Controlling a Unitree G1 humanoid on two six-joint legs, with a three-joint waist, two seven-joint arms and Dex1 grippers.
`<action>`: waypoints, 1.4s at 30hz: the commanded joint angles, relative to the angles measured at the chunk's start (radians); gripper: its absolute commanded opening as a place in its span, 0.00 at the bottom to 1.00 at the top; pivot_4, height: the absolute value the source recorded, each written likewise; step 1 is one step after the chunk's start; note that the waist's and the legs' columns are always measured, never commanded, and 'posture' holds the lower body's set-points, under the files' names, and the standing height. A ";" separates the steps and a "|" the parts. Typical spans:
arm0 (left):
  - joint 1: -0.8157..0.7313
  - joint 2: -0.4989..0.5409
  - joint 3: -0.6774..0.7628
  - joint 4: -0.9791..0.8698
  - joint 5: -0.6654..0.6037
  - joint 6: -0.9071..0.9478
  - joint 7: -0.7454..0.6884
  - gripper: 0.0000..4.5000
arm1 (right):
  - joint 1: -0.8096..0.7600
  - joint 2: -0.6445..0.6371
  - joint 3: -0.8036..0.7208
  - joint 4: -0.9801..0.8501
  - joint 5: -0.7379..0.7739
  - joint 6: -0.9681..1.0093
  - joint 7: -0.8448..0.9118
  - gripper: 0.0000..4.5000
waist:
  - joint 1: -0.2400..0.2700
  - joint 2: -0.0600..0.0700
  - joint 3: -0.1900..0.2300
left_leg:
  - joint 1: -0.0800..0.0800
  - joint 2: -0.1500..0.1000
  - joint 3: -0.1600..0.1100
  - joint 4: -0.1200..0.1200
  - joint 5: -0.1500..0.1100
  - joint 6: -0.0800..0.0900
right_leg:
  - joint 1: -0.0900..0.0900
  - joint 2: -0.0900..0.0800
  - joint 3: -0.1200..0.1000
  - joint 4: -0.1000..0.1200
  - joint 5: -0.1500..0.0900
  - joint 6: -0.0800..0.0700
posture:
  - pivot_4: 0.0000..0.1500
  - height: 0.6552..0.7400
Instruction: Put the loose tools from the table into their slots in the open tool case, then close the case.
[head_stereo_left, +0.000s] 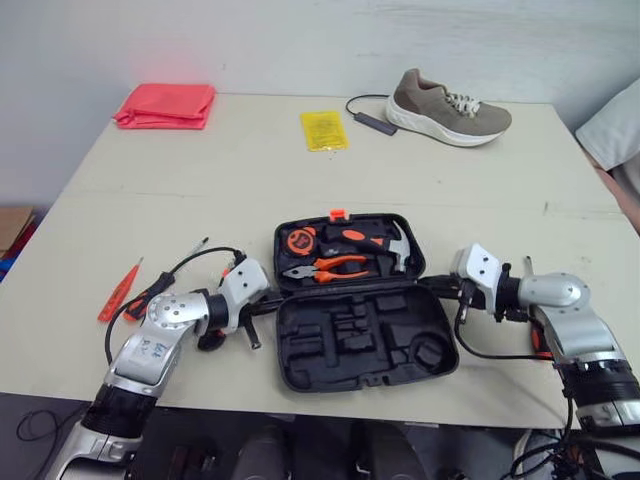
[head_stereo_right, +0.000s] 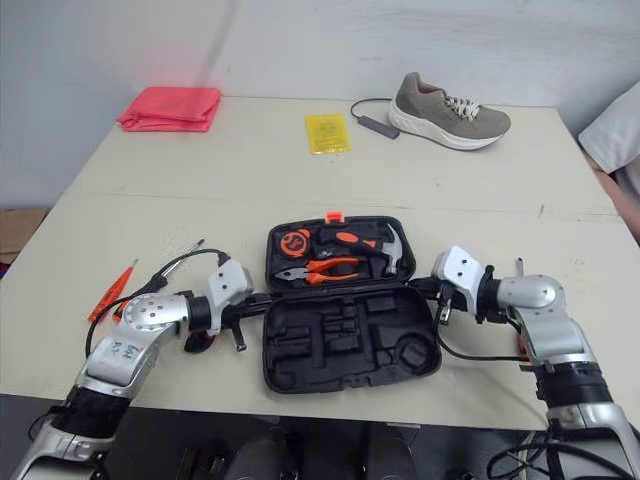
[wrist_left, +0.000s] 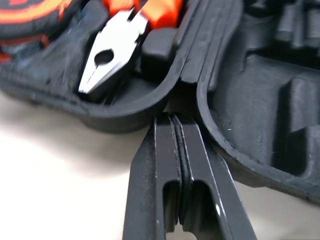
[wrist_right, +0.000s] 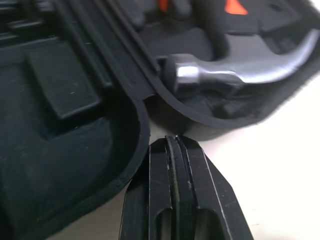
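The black tool case (head_stereo_left: 352, 348) lies open mid-table. Its far half holds an orange tape measure (head_stereo_left: 300, 240), orange-handled pliers (head_stereo_left: 330, 268) and a hammer (head_stereo_left: 388, 243). The near half shows bare moulded recesses. My left gripper (wrist_left: 174, 121) is shut, its tip in the notch between the two halves at the case's left end, close to the plier jaws (wrist_left: 106, 60). My right gripper (wrist_right: 175, 140) is shut at the matching notch on the right end, just short of the hammer head (wrist_right: 200, 75). A red screwdriver (head_stereo_left: 119, 291) and a black-handled screwdriver (head_stereo_left: 160, 288) lie loose at the left.
A tan shoe (head_stereo_left: 446, 108), a black cable (head_stereo_left: 371, 121), a yellow packet (head_stereo_left: 323, 130) and a red folded cloth (head_stereo_left: 166, 105) lie along the table's far side. A person's sleeve (head_stereo_left: 614, 128) shows at the right edge. Something orange (head_stereo_left: 538, 341) lies under my right forearm.
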 joint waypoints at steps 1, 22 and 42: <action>-0.052 -0.032 -0.033 0.024 0.017 -0.054 -0.015 0.00 | 0.035 -0.007 -0.010 -0.142 0.056 0.032 0.021 0.01 | 0.003 0.000 0.000 | 0.000 0.000 0.000 0.000 0.000 0.000 | 0.000 0.000 0.000 0.000 0.000 0.000 | 1.00 1.00; 0.133 0.206 0.412 -0.013 -0.211 -0.154 -0.233 0.00 | 0.423 -0.153 -0.471 -0.383 0.229 0.093 -0.007 0.01 | 0.004 0.000 0.000 | 0.000 0.003 -0.001 -0.001 -0.001 0.001 | 0.002 -0.001 0.000 -0.005 0.000 0.000 | 1.00 1.00; 0.310 0.560 0.923 0.982 -0.170 -0.560 -0.162 1.00 | 0.794 -0.180 -0.975 0.169 0.216 -0.389 0.010 1.00 | -0.008 0.000 0.000 | 0.004 0.006 0.001 -0.004 -0.015 0.000 | 0.001 -0.003 0.005 -0.008 -0.002 -0.003 | 1.00 1.00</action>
